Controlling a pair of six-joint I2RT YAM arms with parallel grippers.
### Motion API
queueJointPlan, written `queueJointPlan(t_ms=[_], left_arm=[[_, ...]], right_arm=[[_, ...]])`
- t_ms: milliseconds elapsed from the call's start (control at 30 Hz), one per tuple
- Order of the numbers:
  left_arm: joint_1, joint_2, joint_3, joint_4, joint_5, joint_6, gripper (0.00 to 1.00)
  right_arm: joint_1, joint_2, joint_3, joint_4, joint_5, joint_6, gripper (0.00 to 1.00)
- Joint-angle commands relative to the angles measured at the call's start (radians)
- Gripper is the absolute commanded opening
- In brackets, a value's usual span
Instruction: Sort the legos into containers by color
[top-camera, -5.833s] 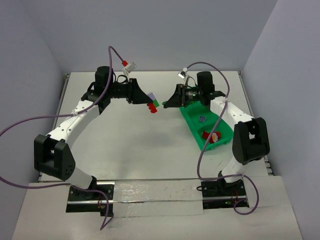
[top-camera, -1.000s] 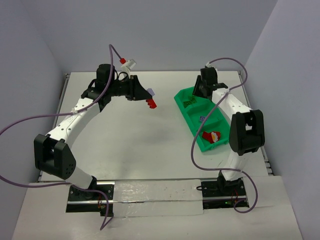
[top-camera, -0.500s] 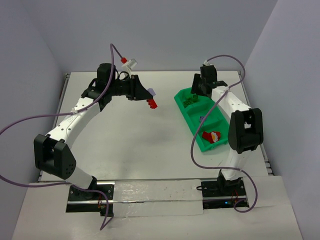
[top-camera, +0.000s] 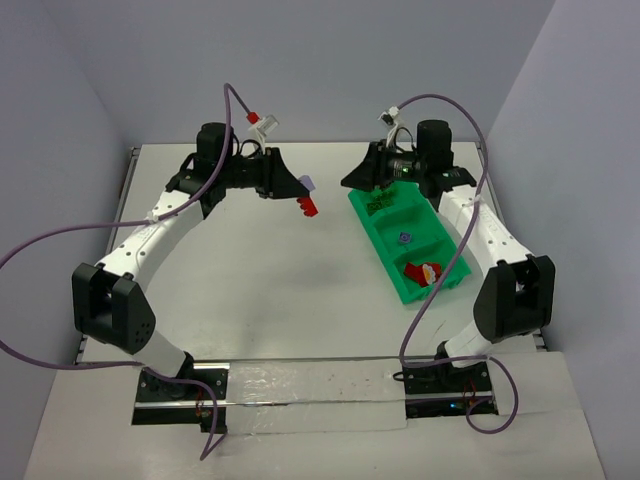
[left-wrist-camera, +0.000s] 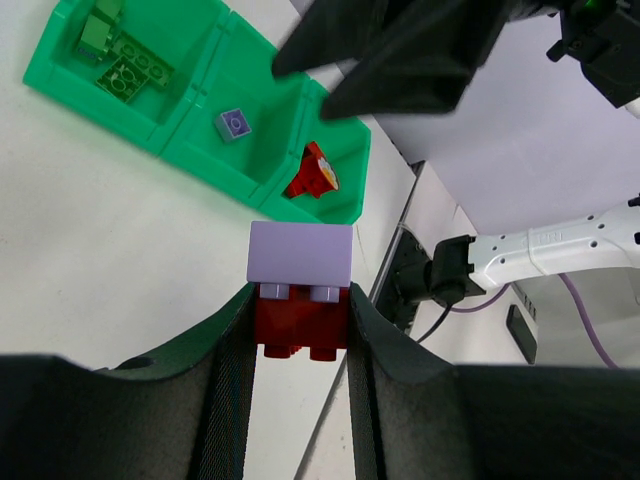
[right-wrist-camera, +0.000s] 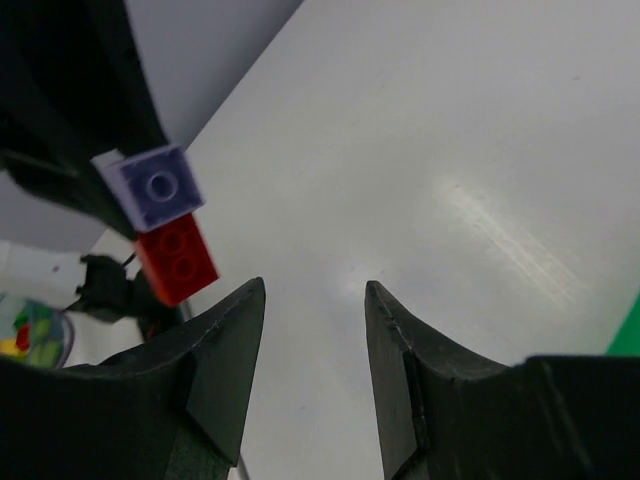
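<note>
Left gripper (top-camera: 303, 197) is clamping a red brick (top-camera: 306, 208) with a purple brick (top-camera: 307, 185) stacked on it, at upper centre of the top view. Right gripper (top-camera: 352, 181) is sitting open and empty, facing it, by the top end of the green tray (top-camera: 380, 255), centre-right.

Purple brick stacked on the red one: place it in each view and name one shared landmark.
Top external: the purple brick sits upper centre, left of the green tray.
Left wrist: centre of the picture, below the tray.
Right wrist: left side, upper half.
Shared landmark: the red brick joined to it, seen in all three views.
</note>
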Motion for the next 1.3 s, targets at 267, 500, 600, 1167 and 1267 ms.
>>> queueJointPlan(t_ms=[267,500,600,1167,1267], left_arm=[[-0.006,0.006,0.009,0.176,0.038,-0.094,0.00],[-0.006,0.000,0.007,0.193,0.054,-0.104,0.00],[-0.006,-0.003,0.008,0.192,0.056,-0.104,0.00],[-0.008,-0.006,0.007,0.198,0.065,-0.105,0.00],[-0.008,-0.007,0.008,0.197,0.063,-0.102,0.00]], right_arm=[[0.085,0.011,0.024,-0.068,-0.275,-0.041,0.57],[0.117,0.051,0.023,0.070,-0.304,0.068,0.59],[0.128,0.074,0.028,0.118,-0.324,0.105,0.61],[0.172,0.144,-0.014,0.479,-0.399,0.387,0.39],[0.174,0.153,-0.009,0.477,-0.412,0.396,0.30]])
